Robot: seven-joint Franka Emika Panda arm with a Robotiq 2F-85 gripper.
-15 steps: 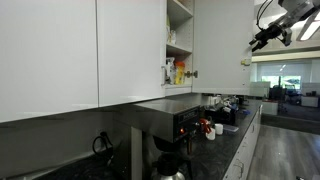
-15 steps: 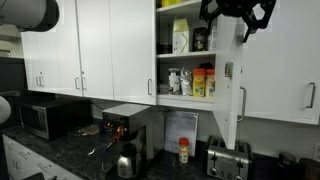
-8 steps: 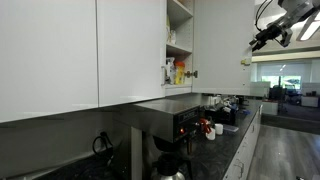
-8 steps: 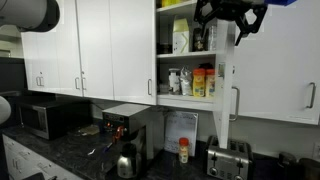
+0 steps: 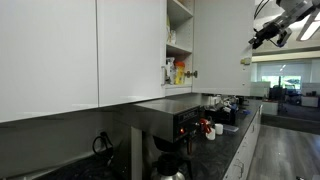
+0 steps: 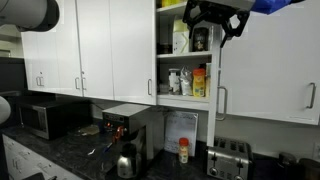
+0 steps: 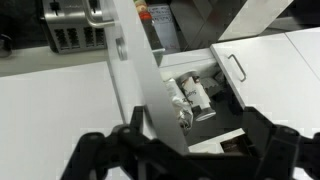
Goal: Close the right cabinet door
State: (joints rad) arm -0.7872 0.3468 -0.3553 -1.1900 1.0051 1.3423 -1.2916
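Right cabinet door (image 6: 219, 72) has swung nearer the shelves (image 6: 185, 55) than a second ago, yet hangs ajar at their right side, long axis upright, the edge with the handle (image 6: 220, 100) pointing out into the room, my gripper (image 6: 212, 18) unclenched by its top

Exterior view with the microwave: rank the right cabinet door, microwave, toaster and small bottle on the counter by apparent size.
1. microwave: largest.
2-3. toaster and right cabinet door, seen edge-on: look about alike, so not ranked.
4. bottle: smallest.
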